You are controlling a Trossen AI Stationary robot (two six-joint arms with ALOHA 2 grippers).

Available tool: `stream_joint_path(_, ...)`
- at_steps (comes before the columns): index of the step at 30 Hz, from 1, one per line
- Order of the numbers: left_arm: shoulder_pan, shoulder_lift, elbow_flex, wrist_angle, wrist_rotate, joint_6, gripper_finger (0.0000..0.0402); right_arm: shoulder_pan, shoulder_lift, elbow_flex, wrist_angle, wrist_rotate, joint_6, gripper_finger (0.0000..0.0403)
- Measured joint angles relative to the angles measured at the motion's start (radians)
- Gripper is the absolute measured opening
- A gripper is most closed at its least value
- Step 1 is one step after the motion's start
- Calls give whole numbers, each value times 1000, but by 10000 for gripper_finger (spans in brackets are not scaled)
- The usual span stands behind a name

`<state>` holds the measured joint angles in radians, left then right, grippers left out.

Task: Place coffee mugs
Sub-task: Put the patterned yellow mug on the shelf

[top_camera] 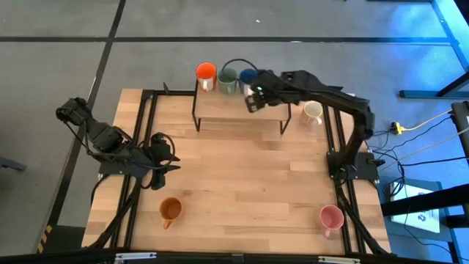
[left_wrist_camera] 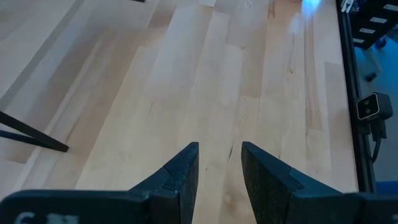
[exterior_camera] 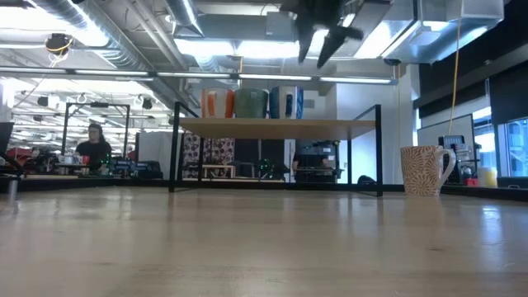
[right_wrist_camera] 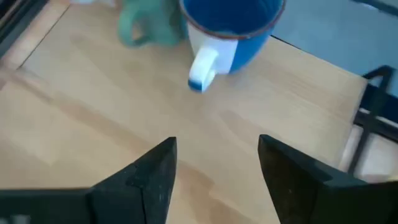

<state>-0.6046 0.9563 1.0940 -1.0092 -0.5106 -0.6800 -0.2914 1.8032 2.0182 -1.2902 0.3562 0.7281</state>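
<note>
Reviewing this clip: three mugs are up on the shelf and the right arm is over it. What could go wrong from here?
1. The right gripper hangs open just beside the blue mug, whose handle faces it; a careless move might nudge that mug into the green mug close by.
2. All three shelf mugs, with the red-orange mug, stand near the shelf's back edge, so a push might tip one off.

Wooden butcher-block table (top_camera: 242, 176) stood on grey floor (top_camera: 58, 73) crossed by dark lines. Ceiling (exterior_camera: 124, 33) was open, with exposed ducts (exterior_camera: 82, 29) and long light strips (exterior_camera: 239, 49). Person (exterior_camera: 93, 148) sat at cluttered desk far back. Windows (exterior_camera: 511, 140) showed beside yellow cable (exterior_camera: 452, 74).
</note>
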Motion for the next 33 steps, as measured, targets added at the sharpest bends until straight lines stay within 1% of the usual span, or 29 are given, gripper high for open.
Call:
stream_joint_path(3, 0, 0, 0, 0, 0, 0, 115, 51, -64, 0, -99, 26, -3, 213)
stream_joint_path(6, 0, 0, 0, 0, 0, -1, 115, 106, -122, -5, -228, 105, 6, 213)
stream_joint_path(8, 0, 0, 0, 0, 3, -11, 115, 133, -167, -33, -283, 158, 65, 214)
stream_joint_path(9, 0, 0, 0, 0, 11, -22, 115, 140, -199, -63, -278, 175, 90, 214)
stream_joint_path(12, 0, 0, 0, 0, 34, -25, 115, 140, -317, -198, -232, 166, 139, 214)
stream_joint_path(14, 0, 0, 0, 0, 33, -25, 115, 141, -397, -313, -221, 148, 164, 214)
stream_joint_path(18, 11, 0, 0, 0, 23, -25, 115, 141, -545, -549, -216, 146, 233, 214)
stream_joint_path(22, 43, 0, 0, 0, 17, -23, 115, 141, -674, -740, -190, 120, 279, 214)
stream_joint_path(28, 110, 0, 0, 1, -33, -21, 115, 135, -805, -977, -136, 97, 309, 214)
stream_joint_path(31, 141, 0, 0, 4, -40, -21, 115, 96, -843, -1075, -101, 66, 296, 214)
stream_joint_path(33, 160, 0, 0, 18, -51, -21, 115, 55, -852, -1129, -73, 38, 246, 214)
